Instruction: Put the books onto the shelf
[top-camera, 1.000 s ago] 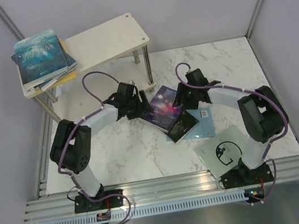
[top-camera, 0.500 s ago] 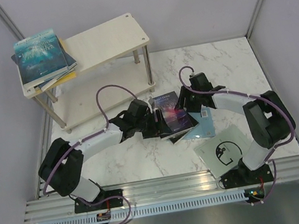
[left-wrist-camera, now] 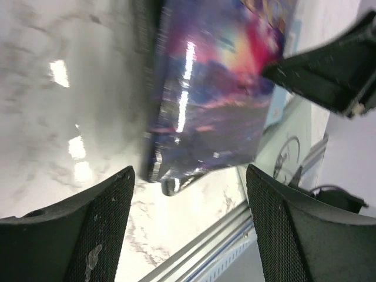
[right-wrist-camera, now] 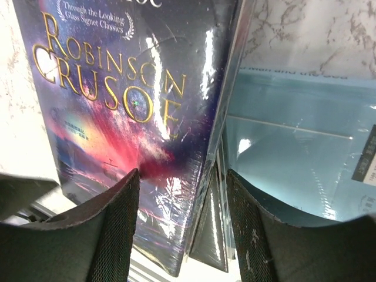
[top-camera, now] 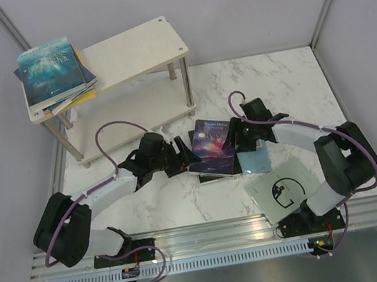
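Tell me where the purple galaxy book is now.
Top view, table centre: the purple galaxy book lies over the left edge of the pale blue book, in front of the shelf.

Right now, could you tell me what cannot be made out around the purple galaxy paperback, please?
- Left wrist: title on the purple galaxy paperback, smeared by blur.
- Right wrist: its top title line, cut by the upper edge.
- Top external: covers under the teal ocean book, hidden by it.

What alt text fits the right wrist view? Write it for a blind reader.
A glossy purple galaxy book, Robinson Crusoe in gold lettering, fills the left, its near end between the spread dark fingers of the right gripper. A pale blue book lies right of it, marble table beyond.
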{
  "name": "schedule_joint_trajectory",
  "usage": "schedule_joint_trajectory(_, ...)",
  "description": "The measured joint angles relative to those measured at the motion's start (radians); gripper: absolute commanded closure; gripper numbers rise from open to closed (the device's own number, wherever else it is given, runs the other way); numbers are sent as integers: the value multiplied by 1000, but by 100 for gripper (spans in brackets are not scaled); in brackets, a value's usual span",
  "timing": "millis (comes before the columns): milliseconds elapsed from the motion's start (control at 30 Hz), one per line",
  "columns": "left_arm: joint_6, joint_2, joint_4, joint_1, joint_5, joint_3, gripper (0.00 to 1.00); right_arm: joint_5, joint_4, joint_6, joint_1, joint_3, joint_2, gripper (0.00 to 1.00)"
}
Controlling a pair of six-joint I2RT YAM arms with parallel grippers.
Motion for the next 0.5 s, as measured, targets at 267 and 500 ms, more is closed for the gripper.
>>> schedule_joint_trajectory(267, 59, -10, -81, 142, -45, 2, 20, 40, -129, -42, 12, 47, -19, 33)
schedule_joint_trajectory(500, 93, 103, -48, 156, -8, 100, 20, 147, -310, -90, 16, 137, -8, 33)
